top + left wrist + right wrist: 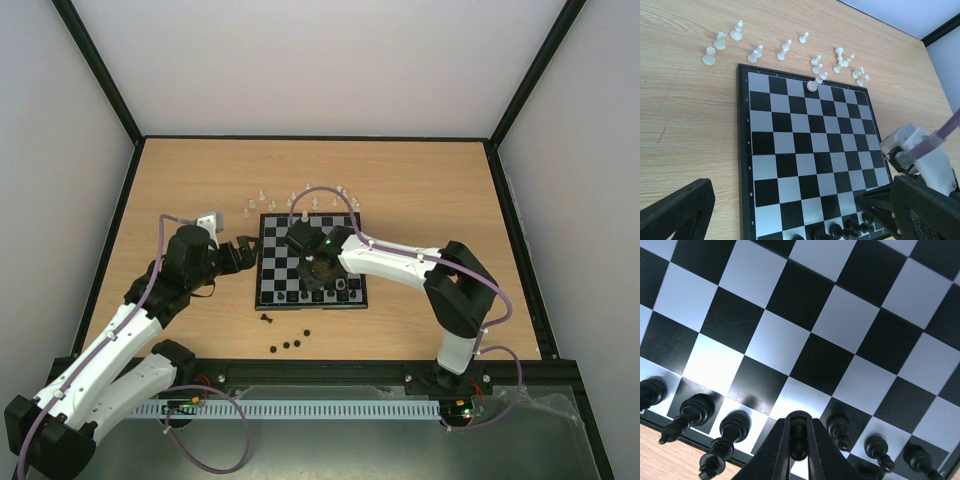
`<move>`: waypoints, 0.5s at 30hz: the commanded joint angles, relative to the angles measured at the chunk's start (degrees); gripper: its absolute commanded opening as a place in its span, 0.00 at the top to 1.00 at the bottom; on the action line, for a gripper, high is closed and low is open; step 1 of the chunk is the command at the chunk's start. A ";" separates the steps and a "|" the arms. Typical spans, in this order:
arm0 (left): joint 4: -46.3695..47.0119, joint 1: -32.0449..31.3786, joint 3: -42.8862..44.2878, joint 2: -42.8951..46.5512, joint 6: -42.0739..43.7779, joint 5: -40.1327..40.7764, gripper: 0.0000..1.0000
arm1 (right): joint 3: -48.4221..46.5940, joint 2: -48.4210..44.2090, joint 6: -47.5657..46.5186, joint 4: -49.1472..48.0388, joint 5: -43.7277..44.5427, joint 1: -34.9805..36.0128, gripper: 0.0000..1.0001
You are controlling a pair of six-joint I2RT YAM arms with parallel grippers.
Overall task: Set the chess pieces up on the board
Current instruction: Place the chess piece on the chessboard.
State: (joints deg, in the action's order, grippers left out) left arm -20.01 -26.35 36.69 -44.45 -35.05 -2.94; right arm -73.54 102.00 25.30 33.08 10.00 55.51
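The black-and-silver board (275, 272) lies in the middle of the table. My right gripper (318, 268) hangs low over its near rows, shut on a small black chess piece (799, 437). More black pieces (690, 412) stand in the row along the board's near edge. Several white pieces (785, 47) stand on the wood beyond the far edge, and one white piece (812, 86) stands on a far-row square. My left gripper (243, 255) hovers by the board's left side, open and holding nothing; in its wrist view its gripper (785, 195) spans the board (790, 150).
A few loose black pieces (290, 345) lie on the wood in front of the board, with another one (267, 318) near its front-left corner. The right arm (925, 155) reaches across the board's right half. Black frame rails border the table.
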 commanded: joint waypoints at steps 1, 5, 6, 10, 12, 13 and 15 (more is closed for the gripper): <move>0.66 0.33 -0.33 0.37 0.27 0.39 0.01 | -0.89 2.19 -1.35 1.51 -1.73 -0.09 0.91; 0.93 0.42 -0.40 0.11 0.25 0.26 0.01 | -0.47 3.39 -1.07 1.33 -1.82 -0.10 0.91; 0.99 0.42 -0.47 0.07 0.26 0.20 0.01 | -0.26 3.58 -1.01 1.26 -1.60 -0.05 0.91; 0.95 0.42 -0.62 0.07 0.36 0.22 0.01 | -0.21 4.29 -0.95 1.11 -1.53 -0.07 0.91; 1.00 0.50 -0.65 0.17 0.36 0.21 0.01 | -0.18 4.52 -0.95 0.94 -1.52 -0.07 0.90; 0.90 0.51 -0.65 0.24 0.33 0.21 0.01 | -0.24 4.66 -0.95 1.05 -1.46 -0.06 0.90; 0.77 0.51 -0.60 0.32 0.38 0.26 0.01 | -0.29 4.85 -0.95 1.03 -1.47 -0.09 0.89</move>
State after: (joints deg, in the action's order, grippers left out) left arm -20.01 -26.26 36.67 -44.45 -35.03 -2.94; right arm -73.54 105.45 24.67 32.86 8.80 55.51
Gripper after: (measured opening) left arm 0.991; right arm 0.102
